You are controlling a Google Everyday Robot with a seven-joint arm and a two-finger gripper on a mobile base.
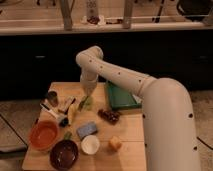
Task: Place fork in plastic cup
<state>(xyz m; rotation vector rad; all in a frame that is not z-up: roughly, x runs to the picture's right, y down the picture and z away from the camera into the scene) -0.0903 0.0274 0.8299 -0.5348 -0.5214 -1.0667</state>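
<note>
The fork [81, 104] slants just left of the plastic cup [89, 104], right beneath the gripper [88, 95]; whether it is gripped, I cannot tell.

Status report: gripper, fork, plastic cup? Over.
Gripper low over plastic cup. Fork not made out, cannot tell if inside. Green tray right of cup, clear of it.

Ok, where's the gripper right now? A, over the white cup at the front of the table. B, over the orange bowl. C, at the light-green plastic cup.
C: the gripper hangs right at the top of the plastic cup, just left of the green tray on the table.
</note>
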